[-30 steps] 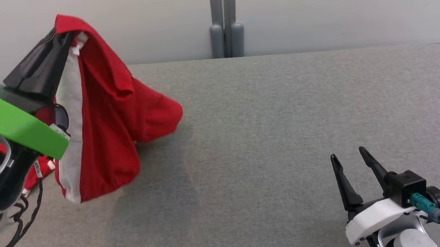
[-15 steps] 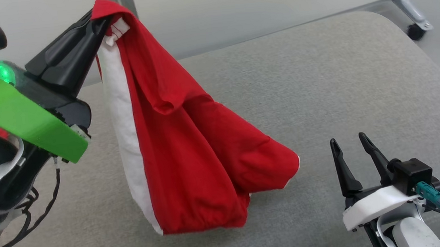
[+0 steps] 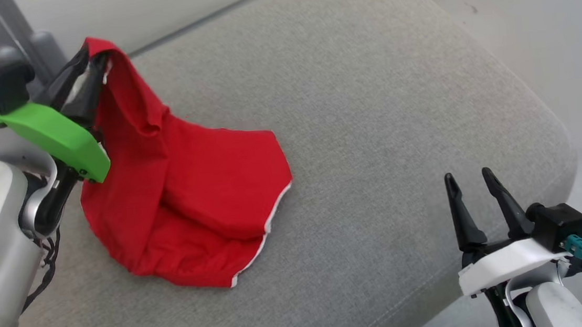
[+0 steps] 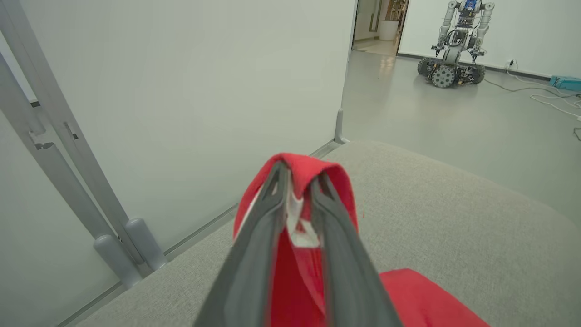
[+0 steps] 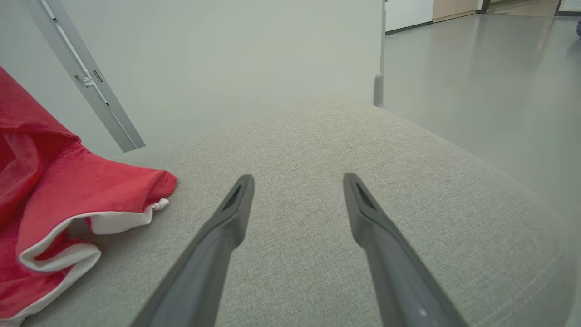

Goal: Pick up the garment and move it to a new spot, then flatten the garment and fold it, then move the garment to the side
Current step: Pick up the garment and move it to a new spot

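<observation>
**Desk:** Where do we stand on the task?

**Operator:** Starting on my left, the left gripper [image 3: 94, 57] is raised over the left part of the grey cushion [image 3: 369, 98]. Its jaws are slightly open and just starting to release a fold at the top of the red garment [image 3: 192, 182]. In the left wrist view I see red cloth looped over the fingertips and a bit of white fabric between them.

**Desk:** And the garment itself?

**Operator:** Its upper part hangs from that grip. The rest is slumped on the cushion just right of the gripper, bunched up, with white trim along its lower edge. I judge that I am at the end of the first step, setting it down at the new spot. Flattening, folding and moving it aside are all left to do.

**Desk:** Any bin or basket involved?

**Operator:** I make out none. The garment lies directly on the cushion, inside nothing.

**Desk:** And the right side?

**Operator:** The right gripper [image 3: 467, 174] hovers by the cushion's near right edge, well apart from the garment. Its fingers are spread wide and hold nothing.
</observation>
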